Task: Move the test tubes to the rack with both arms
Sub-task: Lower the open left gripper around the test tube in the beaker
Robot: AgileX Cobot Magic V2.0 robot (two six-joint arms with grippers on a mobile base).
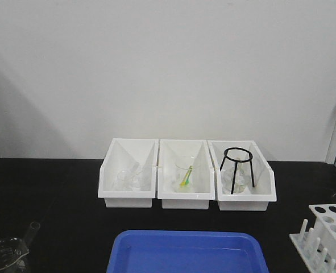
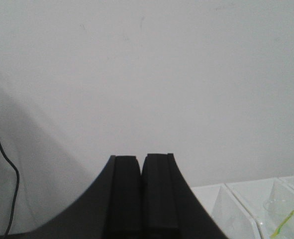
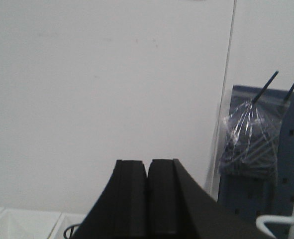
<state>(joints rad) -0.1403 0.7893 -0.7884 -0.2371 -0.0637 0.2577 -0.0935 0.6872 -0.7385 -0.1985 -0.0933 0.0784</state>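
Both pinched closed, left gripper (image 2: 141, 160) and right gripper (image 3: 147, 163), test tube (image 1: 32, 229) seemingly in beaker (image 1: 5, 254), rack (image 1: 327, 223) far right

There are three white bins (image 1: 127, 200) (image 1: 186, 202) (image 1: 244, 203), one blue tray (image 1: 185, 236), several glass beakers (image 1: 5, 253), one test tube (image 1: 32, 229), one white rack (image 1: 327, 227) and one black tripod stand (image 1: 234, 177). The left gripper (image 2: 142, 158) and the right gripper (image 3: 147, 162) make two.

My front camera looks across the black table (image 1: 42, 193) to the wall (image 1: 168, 68). Wrist cameras sit close behind my left gripper (image 2: 141, 158) and right gripper (image 3: 147, 162), facing that wall. All three views share the white bins (image 1: 187, 170).
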